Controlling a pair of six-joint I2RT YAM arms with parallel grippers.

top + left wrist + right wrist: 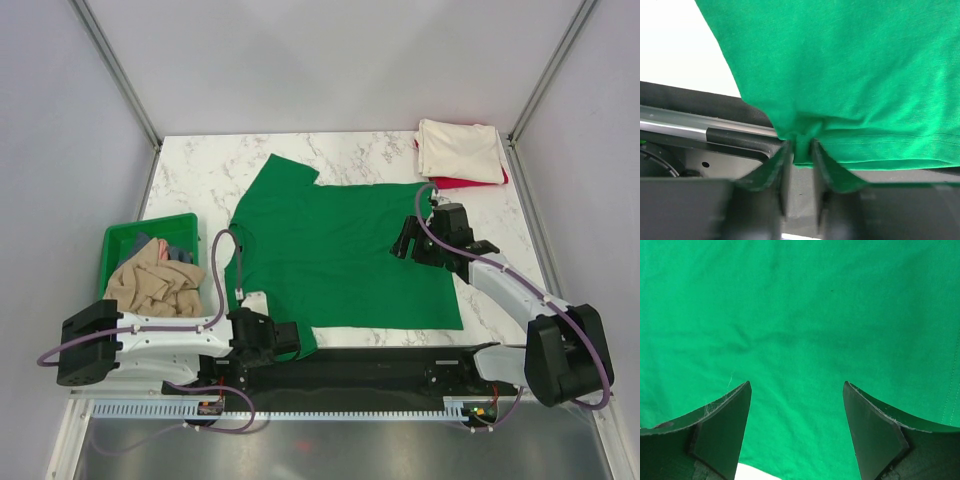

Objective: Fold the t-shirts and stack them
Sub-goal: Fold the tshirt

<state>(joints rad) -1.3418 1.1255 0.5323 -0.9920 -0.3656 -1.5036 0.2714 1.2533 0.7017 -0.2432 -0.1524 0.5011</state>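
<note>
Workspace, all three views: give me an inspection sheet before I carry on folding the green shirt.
Surface: marble-pattern table, white.
Job's things: green t-shirt spread flat mid-table; cream-white t-shirt folded on top of the red t-shirt at the far right corner; tan t-shirt bunched in the green bin.
Clutter: dark cloth in the bin beside the tan one.
Grippers: left gripper shut on the green shirt's near hem; right gripper open over the shirt's right side.
Cables: purple cables loop along both arms.
Surroundings: grey walls, metal frame posts.
</note>
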